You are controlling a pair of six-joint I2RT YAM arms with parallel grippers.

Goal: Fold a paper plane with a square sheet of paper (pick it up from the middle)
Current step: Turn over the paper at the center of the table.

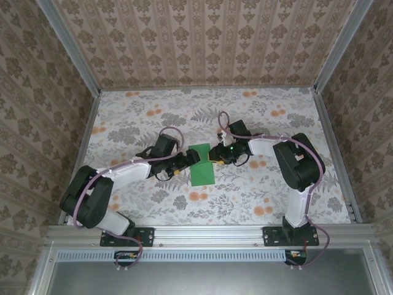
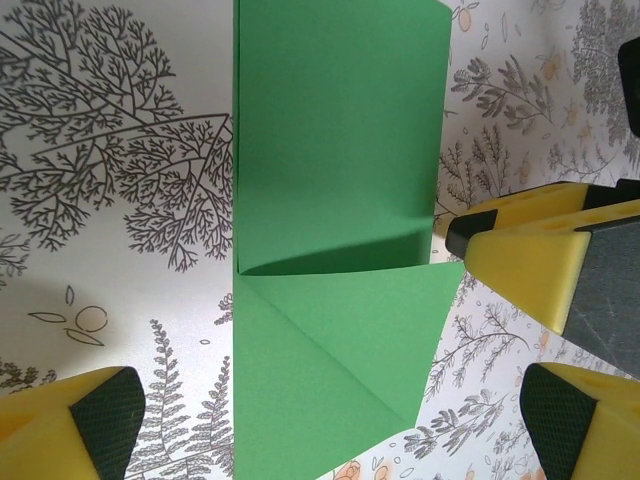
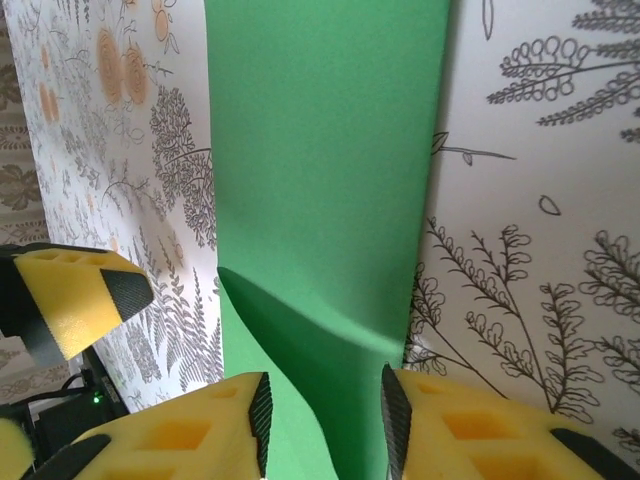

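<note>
The square sheet of paper [image 1: 201, 173] is bright green and lies on the floral table, folded into a long strip with a triangular corner flap [image 2: 350, 330] turned over at its near end. My left gripper [image 2: 335, 430] is open wide, its fingers astride that flap end and clear of the paper. My right gripper [image 3: 325, 425] faces it from the other side, jaws apart, with a slightly raised fold of the paper [image 3: 320, 330] between its pads. In the top view the left gripper [image 1: 189, 160] and right gripper [image 1: 214, 153] meet over the strip's middle. A paper plane is out of view.
One yellow finger of the right gripper [image 2: 540, 250] stands close beside the paper's right edge in the left wrist view. A left finger [image 3: 75, 300] shows at the left of the right wrist view. Patterned walls [image 1: 202, 43] enclose the table.
</note>
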